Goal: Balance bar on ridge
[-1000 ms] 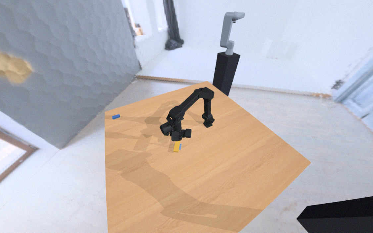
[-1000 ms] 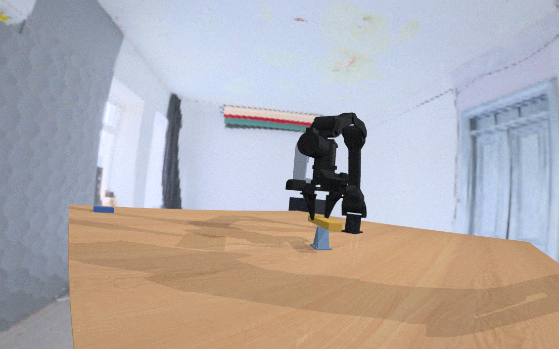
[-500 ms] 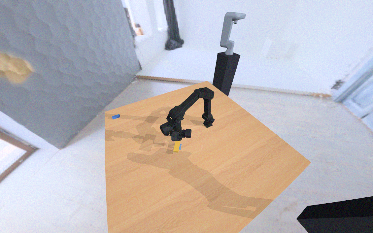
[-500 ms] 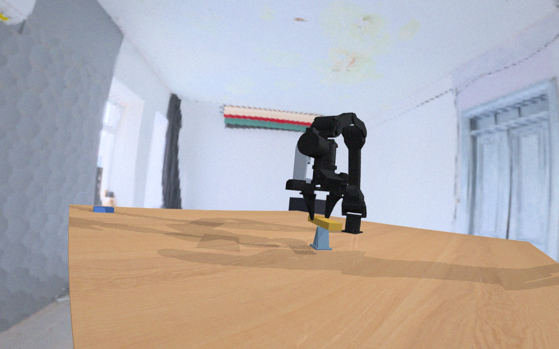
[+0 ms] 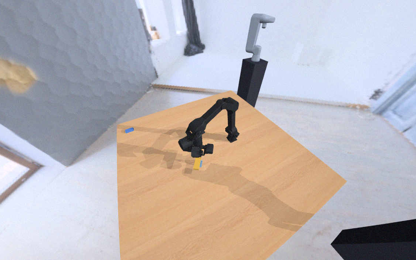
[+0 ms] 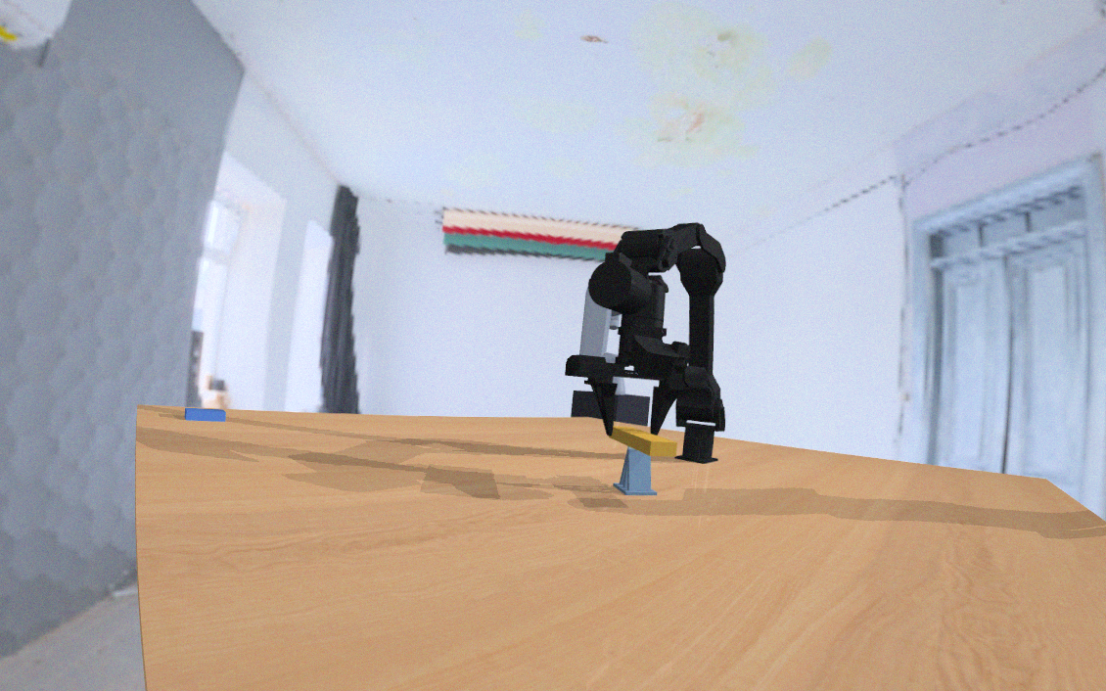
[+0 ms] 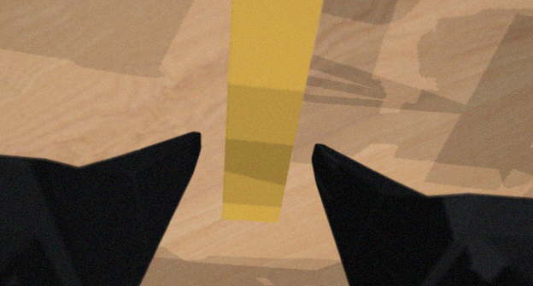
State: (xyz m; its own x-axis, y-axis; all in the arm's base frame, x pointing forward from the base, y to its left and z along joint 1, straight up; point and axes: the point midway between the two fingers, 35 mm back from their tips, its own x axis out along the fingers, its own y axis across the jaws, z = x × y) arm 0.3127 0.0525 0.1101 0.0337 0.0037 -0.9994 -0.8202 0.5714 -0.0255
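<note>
One yellow bar (image 6: 644,440) atop one blue ridge (image 6: 634,474); one pincer (image 7: 256,148), fingers apart, clear gaps at 3 and 9 o'clock; tabletop (image 6: 454,583).

In the wrist view the yellow bar (image 7: 266,92) runs off the top edge, so its far end is unseen, and the ridge beneath it is hidden entirely. From above, only a sliver of the blue ridge (image 5: 201,163) peeks out beside the bar, and the pincer shows at the end of the arm. The bench (image 6: 454,583) is cut off at the bottom of the exterior view.
</note>
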